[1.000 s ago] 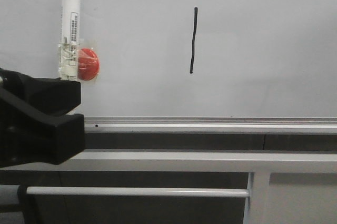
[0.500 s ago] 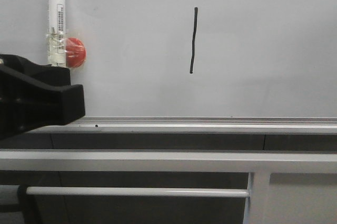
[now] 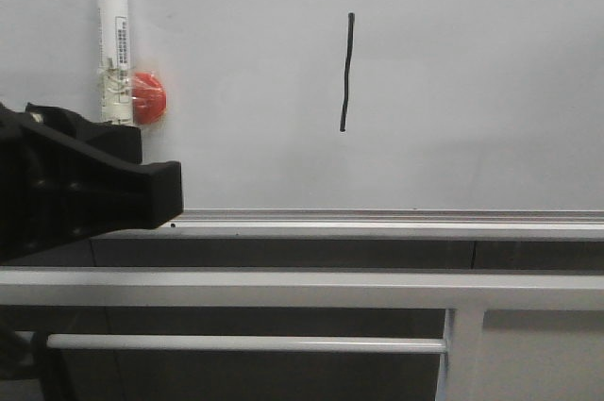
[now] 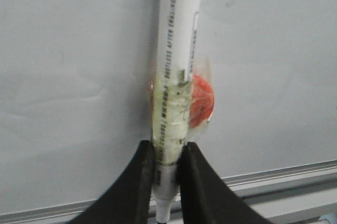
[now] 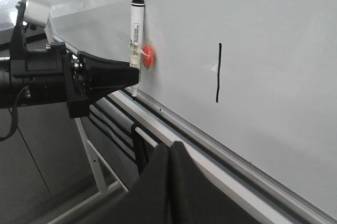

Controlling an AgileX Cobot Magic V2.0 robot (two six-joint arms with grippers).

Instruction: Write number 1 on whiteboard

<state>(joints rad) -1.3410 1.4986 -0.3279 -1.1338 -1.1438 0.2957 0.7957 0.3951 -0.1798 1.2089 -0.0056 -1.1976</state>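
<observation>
The number 1 (image 3: pixel 346 71) is a thin black, slightly wavy upright stroke on the whiteboard (image 3: pixel 491 108), also seen in the right wrist view as number 1 (image 5: pixel 218 74). My left gripper (image 4: pixel 167 150) is shut on the lower end of a white marker pen (image 4: pixel 176 50) that stands upright with its black cap on top. A red round magnet (image 4: pixel 202 100) is taped to the pen. In the front view the pen (image 3: pixel 113 42) is far left of the stroke, against the board. My right gripper (image 5: pixel 171 147) is shut and holds nothing, below the board's rail.
A silver tray rail (image 3: pixel 377 226) runs along the whiteboard's lower edge, with a tiny black dot (image 3: pixel 173 225) on it. Below are grey metal bars (image 3: pixel 283 288), a thin rod (image 3: pixel 245 342) and an upright post (image 3: pixel 460 354).
The left gripper with the pen went left and up, then came back slightly right and down; it ends a little left of where it began. The stroke is unchanged.
</observation>
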